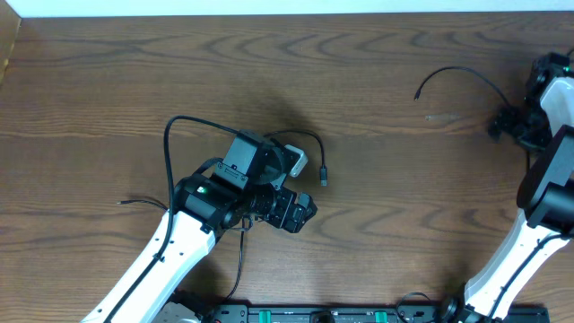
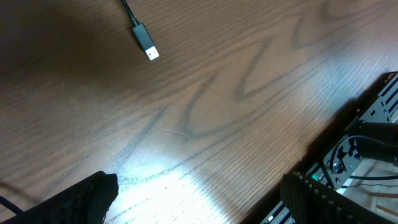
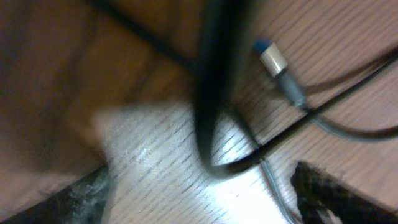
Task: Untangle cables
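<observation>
A black cable (image 1: 309,137) arcs past my left arm and ends in a USB plug (image 1: 324,177); the left wrist view shows that plug (image 2: 147,46) lying flat on the wood, well ahead of my left gripper (image 2: 199,205). That gripper (image 1: 303,215) is open over bare table. Another black cable (image 1: 459,74) curves across the far right towards my right gripper (image 1: 504,126). In the blurred right wrist view, a black cable (image 3: 211,93) loops down between the wide-apart fingers of the right gripper (image 3: 202,193), beside a thin grey cable (image 3: 273,180) with a light plug (image 3: 273,61).
A thin dark cord end (image 1: 133,203) lies left of my left arm. The wooden table (image 1: 377,224) ends at a black rail with electronics (image 2: 367,143) along the near edge. A wall edge runs along the top of the overhead view.
</observation>
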Available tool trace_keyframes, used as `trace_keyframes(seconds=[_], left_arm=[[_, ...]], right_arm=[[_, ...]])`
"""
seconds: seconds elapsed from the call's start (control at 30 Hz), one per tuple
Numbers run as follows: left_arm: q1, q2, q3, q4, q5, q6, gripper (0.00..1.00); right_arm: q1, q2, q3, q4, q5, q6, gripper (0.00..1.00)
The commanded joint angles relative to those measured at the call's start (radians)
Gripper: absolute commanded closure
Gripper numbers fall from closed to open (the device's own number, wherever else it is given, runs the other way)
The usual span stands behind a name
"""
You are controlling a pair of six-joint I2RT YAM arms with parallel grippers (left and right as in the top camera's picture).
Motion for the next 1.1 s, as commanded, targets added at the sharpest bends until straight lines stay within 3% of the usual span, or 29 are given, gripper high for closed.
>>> trace_keyframes(seconds=[0.0, 0.03, 0.53, 0.87, 1.0, 1.07], left_arm=[[-0.002, 0.002, 0.005, -0.004, 0.016, -0.010, 0.11], [-0.002, 0.002, 0.005, -0.003, 0.016, -0.010, 0.10], [-0.002, 0.002, 0.005, -0.004, 0.016, -0.010, 0.10], [-0.002, 0.002, 0.005, -0.015, 0.016, -0.010, 0.10], [-0.002, 0.002, 0.005, -0.014, 0.016, -0.009, 0.11], [-0.002, 0.002, 0.005, -0.014, 0.016, -0.009, 0.10]], right_arm=[[-0.029, 0.009, -0.062, 0.031, 0.022, 0.045, 0.90], [-0.037, 0.009, -0.073, 0.041, 0.022, 0.055, 0.99], [-0.264, 0.009, -0.089, 0.103, -0.115, 0.115, 0.99], [-0.436, 0.009, -0.089, 0.108, -0.333, 0.150, 0.99], [-0.475, 0.009, -0.089, 0.130, -0.703, 0.087, 0.84], [-0.476, 0.009, -0.089, 0.134, -0.864, 0.035, 0.66]])
